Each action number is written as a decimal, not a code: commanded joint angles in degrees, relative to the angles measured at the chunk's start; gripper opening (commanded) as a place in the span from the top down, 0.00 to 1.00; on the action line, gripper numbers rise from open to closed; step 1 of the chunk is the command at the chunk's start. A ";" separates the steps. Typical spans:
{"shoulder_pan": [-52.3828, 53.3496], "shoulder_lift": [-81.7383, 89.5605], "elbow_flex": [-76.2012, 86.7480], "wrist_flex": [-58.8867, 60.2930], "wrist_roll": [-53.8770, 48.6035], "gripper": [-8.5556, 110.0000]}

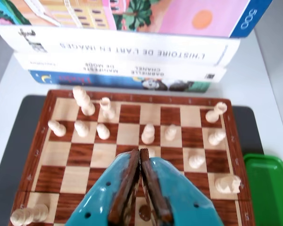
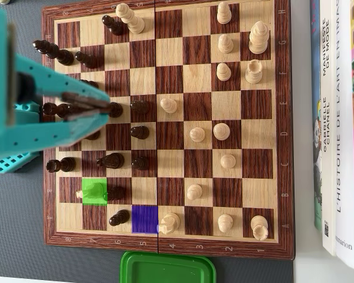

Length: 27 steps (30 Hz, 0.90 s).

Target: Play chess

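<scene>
Overhead view shows the wooden chessboard [image 2: 165, 127] on a grey mat [image 2: 15, 236], dark pieces on the left half, pale pieces on the right. Teal hand [image 2: 109, 108] reaches in from the left edge, its brown-lined fingers [image 2: 82, 101] clenched together with nothing visible between them, tip over a dark pawn [image 2: 115, 109] in the left-centre files; contact cannot be told. One square is tinted green [image 2: 94, 191] with a small pale piece at its left edge, another tinted purple [image 2: 144, 218] beside a pale knight [image 2: 169, 223]. Green tray [image 2: 168, 268] sits just below the board's lower edge. Stacked books [image 2: 336, 130] lie along the right, spines reading "L'HISTOIRE DE L'ART EN IMAGES" and "GABRIELLE CHANEL MANIFESTE DE MODE". Wrist view has the hand [image 1: 140, 153] pressed shut above the board [image 1: 132, 141], pale pieces [image 1: 148, 133] ahead, same book spines [image 1: 127, 49] upside down behind, a box marked "500" [image 1: 247, 21] on top, tray [image 1: 269, 188] at right on the white worktop [image 1: 264, 80].
</scene>
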 commanded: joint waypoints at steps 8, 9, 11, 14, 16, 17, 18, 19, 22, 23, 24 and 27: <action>-3.43 7.21 12.48 -35.60 4.48 0.90; -3.52 7.91 14.06 -39.29 5.01 0.90; -3.52 9.49 16.96 -46.14 5.27 0.90; -3.52 12.04 20.74 -54.93 5.36 0.90; -3.52 13.71 22.68 -59.85 5.36 0.90; -3.52 14.50 23.55 -62.05 5.36 0.90; -3.52 15.21 24.43 -64.16 5.36 0.90; -3.52 15.91 25.14 -66.18 5.36 0.90; -3.52 17.31 27.42 -73.39 5.36 0.90; -3.52 17.58 28.13 -76.03 5.36 0.90; -3.52 17.75 28.74 -78.66 5.36 0.90; -3.52 17.93 30.94 -85.87 5.36 0.90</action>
